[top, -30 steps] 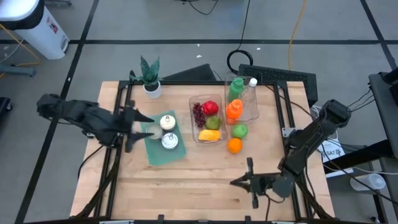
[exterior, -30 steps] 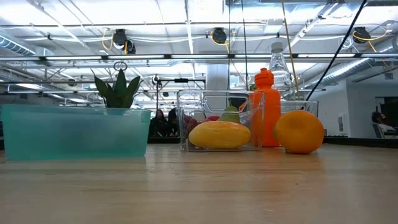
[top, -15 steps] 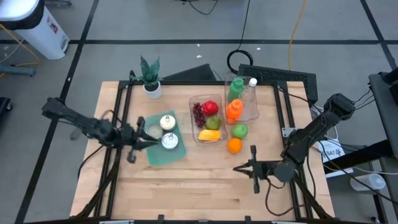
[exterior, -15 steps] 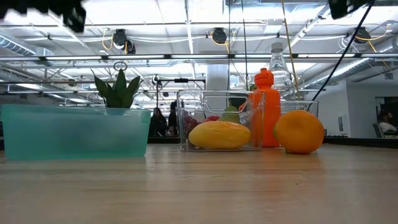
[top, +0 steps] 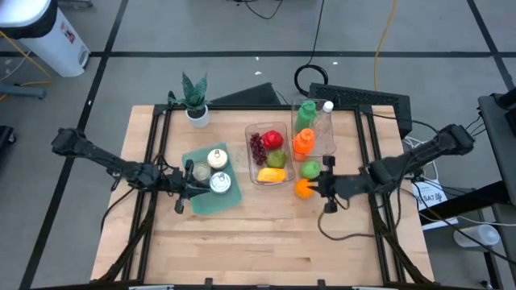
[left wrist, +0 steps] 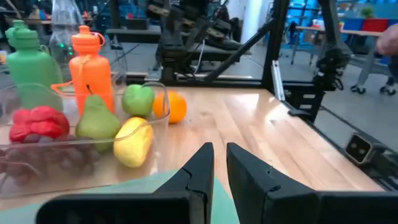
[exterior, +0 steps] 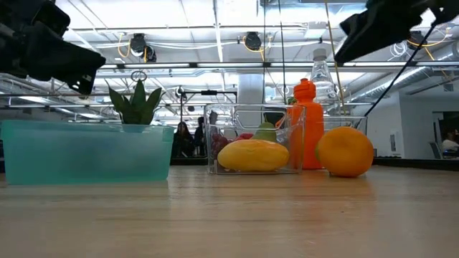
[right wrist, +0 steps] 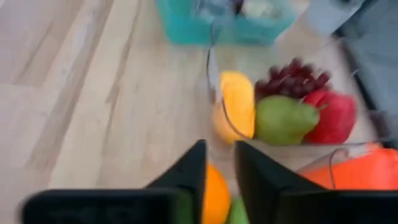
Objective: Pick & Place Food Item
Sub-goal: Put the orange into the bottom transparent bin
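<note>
- Round orange fruit (top: 303, 188) lies loose on the wooden table (top: 242, 242), just right of the clear plastic fruit tray (top: 252, 174) and near a green apple (top: 310, 169) on its far side; it looks like the item to be picked.
- Right gripper (top: 324, 186) hangs just beside the orange on its right, dark fingers (right wrist: 186, 171) only a narrow slit apart and pinching nothing.
- To grasp well, I judge the fingers must spread wider than the fruit before coming down, then straddle its middle, since a round fruit will roll from an off-centre squeeze.
- Approach should keep clear of the green apple and the tray wall, both near enough to be nudged.
- Inside the tray lie a yellow mango (right wrist: 236, 111), a green pear (right wrist: 285, 119), a red bell pepper and dark grapes (right wrist: 298, 76).
- Left gripper (top: 187, 185), fingers pressed together and empty, waits over the left edge of the teal tray (top: 201, 201) holding cans.
</note>
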